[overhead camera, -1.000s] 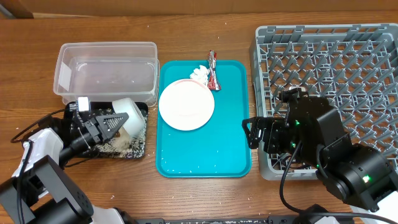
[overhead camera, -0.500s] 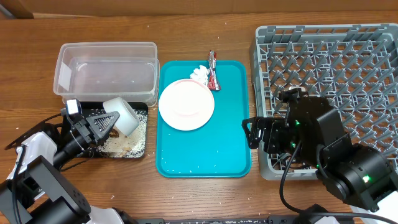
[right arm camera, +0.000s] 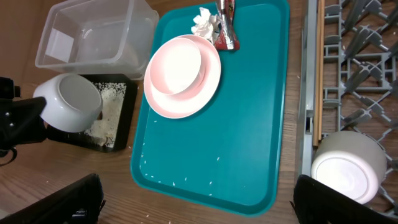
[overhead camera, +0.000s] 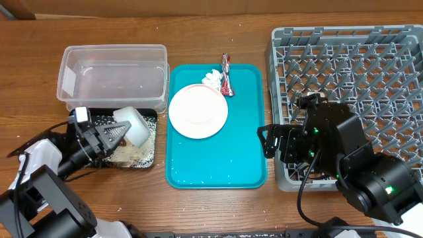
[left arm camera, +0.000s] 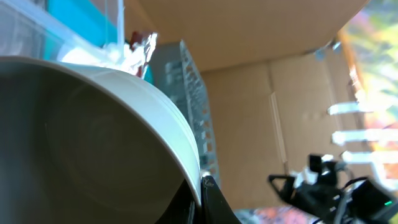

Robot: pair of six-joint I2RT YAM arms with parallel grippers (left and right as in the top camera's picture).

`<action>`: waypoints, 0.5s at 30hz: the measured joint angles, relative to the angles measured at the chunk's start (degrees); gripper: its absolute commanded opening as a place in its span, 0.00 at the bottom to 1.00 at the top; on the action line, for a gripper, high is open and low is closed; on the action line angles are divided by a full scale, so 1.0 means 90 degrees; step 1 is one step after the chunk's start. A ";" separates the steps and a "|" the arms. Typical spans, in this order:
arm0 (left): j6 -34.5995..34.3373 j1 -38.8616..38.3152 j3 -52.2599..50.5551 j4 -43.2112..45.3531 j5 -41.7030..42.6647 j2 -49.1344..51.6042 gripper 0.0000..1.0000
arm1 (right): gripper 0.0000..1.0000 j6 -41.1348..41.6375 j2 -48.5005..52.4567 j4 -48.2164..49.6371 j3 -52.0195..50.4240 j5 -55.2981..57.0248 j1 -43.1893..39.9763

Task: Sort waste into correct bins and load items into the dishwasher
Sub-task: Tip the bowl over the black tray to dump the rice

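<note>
My left gripper (overhead camera: 109, 137) is shut on the rim of a white bowl (overhead camera: 132, 124) and holds it tipped over the black bin (overhead camera: 149, 161), which has rice in it. The bowl fills the left wrist view (left arm camera: 87, 143), with a finger (left arm camera: 211, 202) on each side of its rim. The bowl and bin also show in the right wrist view (right arm camera: 69, 102). My right gripper (overhead camera: 272, 143) is open and empty over the right edge of the teal tray (overhead camera: 244, 132). A pink plate (overhead camera: 198, 110), a crumpled white tissue (overhead camera: 213, 79) and a wrapper (overhead camera: 226, 74) lie on the tray.
A clear plastic bin (overhead camera: 112, 76) stands behind the black bin. The grey dishwasher rack (overhead camera: 350, 73) is at the right, with a white bowl (right arm camera: 347, 167) upside down in its near left corner. Rice grains are scattered on the tray's front.
The left gripper moved the bowl slightly to the left, then slightly back to the right, keeping it over the black bin. The right arm has not moved.
</note>
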 measured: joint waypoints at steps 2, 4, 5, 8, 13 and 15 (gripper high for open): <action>0.0153 -0.0075 -0.0002 -0.0146 -0.0083 0.0000 0.04 | 1.00 0.0000 0.0000 0.0000 0.0000 0.0002 0.0000; 0.0335 -0.0095 -0.0002 -0.0398 0.0036 0.0000 0.04 | 1.00 0.0002 0.0000 -0.0007 0.0000 0.0002 0.0000; 0.0418 -0.0097 -0.0002 -0.0493 0.0119 0.0000 0.04 | 1.00 0.0002 0.0000 -0.0012 0.0000 0.0002 0.0000; 0.0852 -0.0192 0.0058 -0.1234 0.0075 0.0000 0.04 | 1.00 0.0000 0.0000 -0.0027 0.0000 -0.0002 0.0000; 0.1821 -0.0787 0.0369 -0.2514 -0.0430 -0.0228 0.04 | 1.00 0.0002 0.0000 -0.0012 0.0000 -0.0012 0.0000; 0.2057 -0.1093 0.0486 -0.2620 -0.0629 -0.0471 0.04 | 1.00 -0.0002 0.0000 0.0007 0.0000 -0.0017 0.0000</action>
